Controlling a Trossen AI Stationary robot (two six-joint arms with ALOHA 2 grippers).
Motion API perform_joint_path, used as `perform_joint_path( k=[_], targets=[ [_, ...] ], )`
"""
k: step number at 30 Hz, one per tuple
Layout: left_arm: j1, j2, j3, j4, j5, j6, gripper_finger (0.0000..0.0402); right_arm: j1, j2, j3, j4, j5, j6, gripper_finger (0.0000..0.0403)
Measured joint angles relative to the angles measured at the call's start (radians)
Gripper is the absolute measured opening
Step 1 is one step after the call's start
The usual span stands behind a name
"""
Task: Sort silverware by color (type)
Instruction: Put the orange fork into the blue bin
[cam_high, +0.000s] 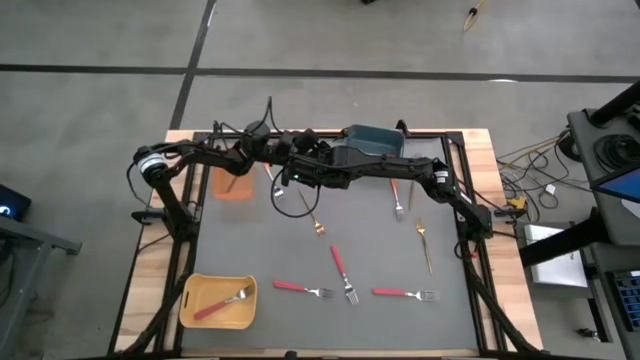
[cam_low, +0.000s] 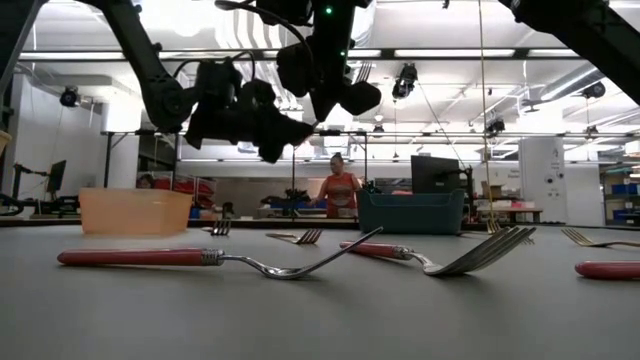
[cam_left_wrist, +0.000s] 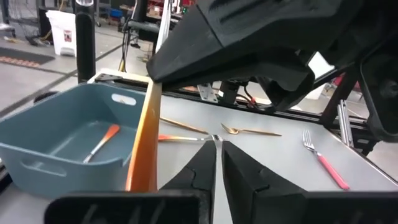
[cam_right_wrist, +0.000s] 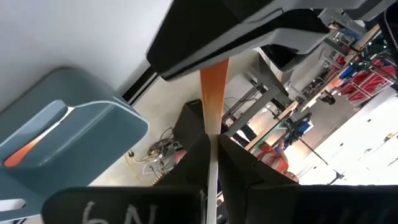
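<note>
Mid-handover above the bench (cam_high: 250, 250): the right tool (cam_right_wrist: 211, 149) is clamped on the orange-handled fork (cam_right_wrist: 213, 93), and the left tool (cam_left_wrist: 217, 152) is shut beside its other end. Next, I judge, the right one must release so the fork can go to its bin (cam_high: 372, 140).

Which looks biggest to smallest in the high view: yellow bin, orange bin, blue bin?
1. Yellow bin, seen whole.
2. Blue bin, though the arms cover part of it, so its place next to yellow is unsure.
3. Orange bin, partly hidden too, but clearly smaller.
</note>
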Motion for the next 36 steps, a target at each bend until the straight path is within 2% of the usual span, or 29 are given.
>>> perform_joint_path(
  k=[8, 16, 21, 27, 36],
  targets=[
    [-0.002, -0.001, -0.009, 0.038, 0.0, -0.02, 0.0, 0.0, 0.0, 0.0, -0.001, 0.0, 0.094, 0.004],
    [-0.001, -0.001, -0.014, 0.067, 0.0, -0.061, 0.0, 0.0, 0.0, 0.0, -0.004, 0.0, 0.105, 0.0084],
    [-0.001, -0.001, -0.014, 0.071, 0.001, -0.064, 0.0, 0.0, -0.002, 0.0, -0.003, 0.011, 0.15, 0.0087],
    [0.005, -0.001, -0.022, 0.064, 0.02, -0.049, 0.0, -0.008, -0.069, -0.001, -0.082, -0.042, 0.425, 0.0079],
    [0.006, -0.001, -0.028, 0.052, 0.036, 0.006, 0.0, -0.085, -0.242, -0.044, -0.164, -0.362, 0.963, 0.0055]
  ],
)
